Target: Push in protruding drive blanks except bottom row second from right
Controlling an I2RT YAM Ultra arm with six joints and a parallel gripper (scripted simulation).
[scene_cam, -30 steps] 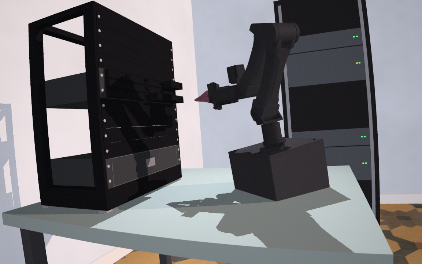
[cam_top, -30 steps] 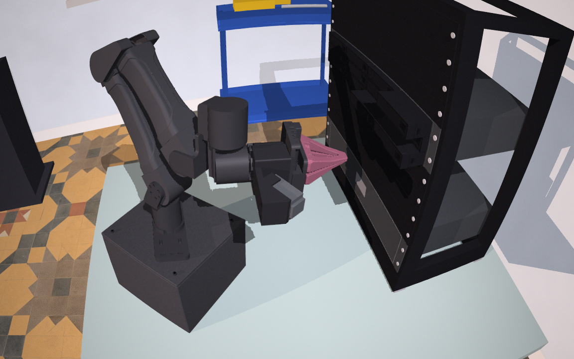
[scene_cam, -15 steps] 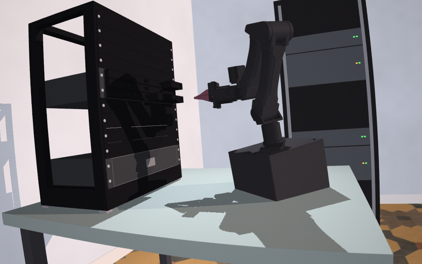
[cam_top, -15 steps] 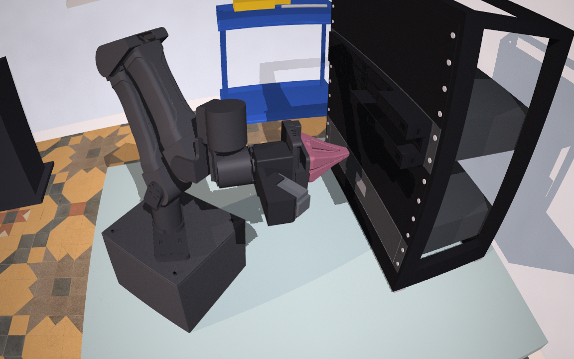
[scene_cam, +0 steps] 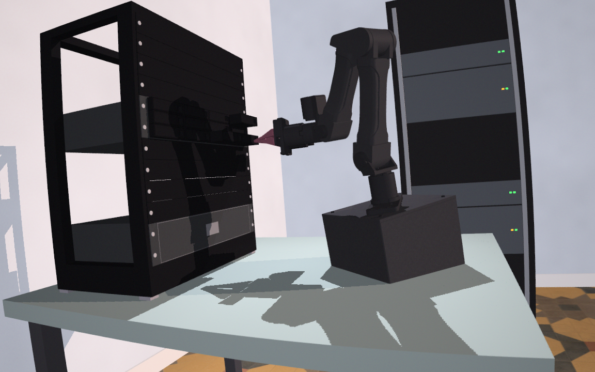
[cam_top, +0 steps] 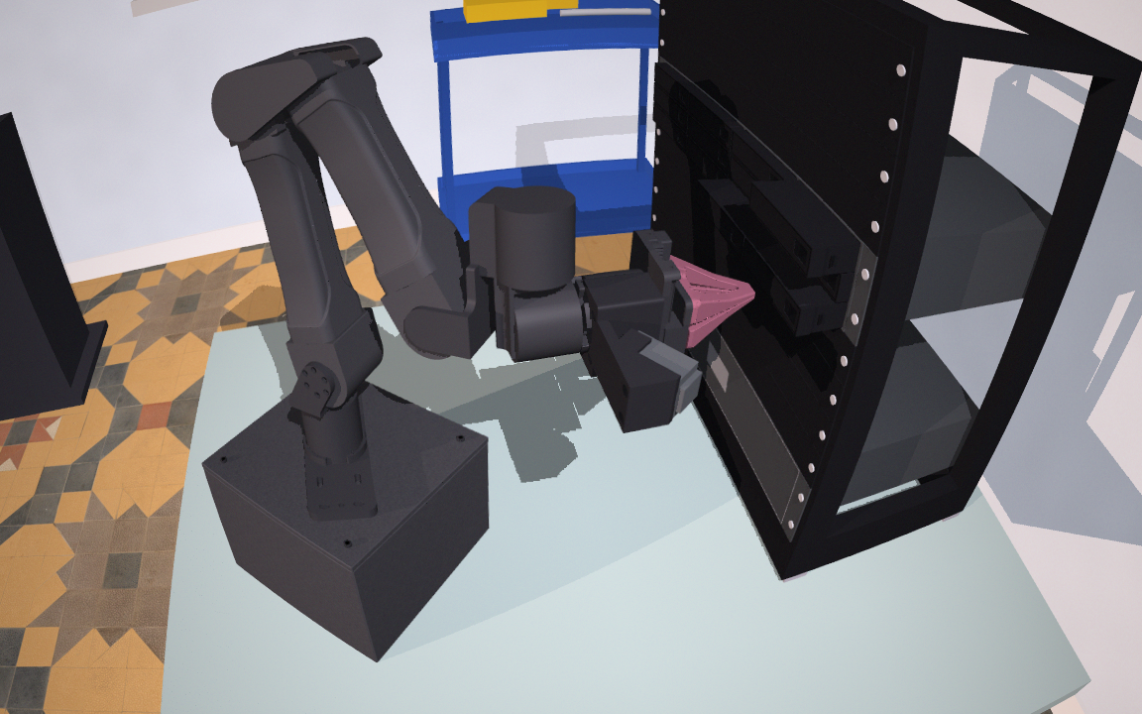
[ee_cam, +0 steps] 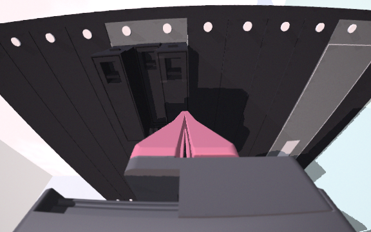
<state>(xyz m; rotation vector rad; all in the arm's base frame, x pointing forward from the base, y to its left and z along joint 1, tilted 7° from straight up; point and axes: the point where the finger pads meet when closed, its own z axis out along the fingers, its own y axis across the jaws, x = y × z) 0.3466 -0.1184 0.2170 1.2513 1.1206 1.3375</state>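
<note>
The tall black open-frame rack (scene_cam: pixel 105 152) is seen upright on the pale green surface (cam_top: pixel 557 603). Black rectangular drive blanks (scene_cam: pixel 243 121) protrude from its front (at the arm's side). The pink tapered fingers (scene_cam: pixel 262 137) are pressed together, empty, tips just beside a protruding blank.

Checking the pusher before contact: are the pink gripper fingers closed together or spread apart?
Closed. In the wrist view the pink fingers of the gripper meet in one point with only a thin seam, nothing between them, aimed at the rack.
</note>
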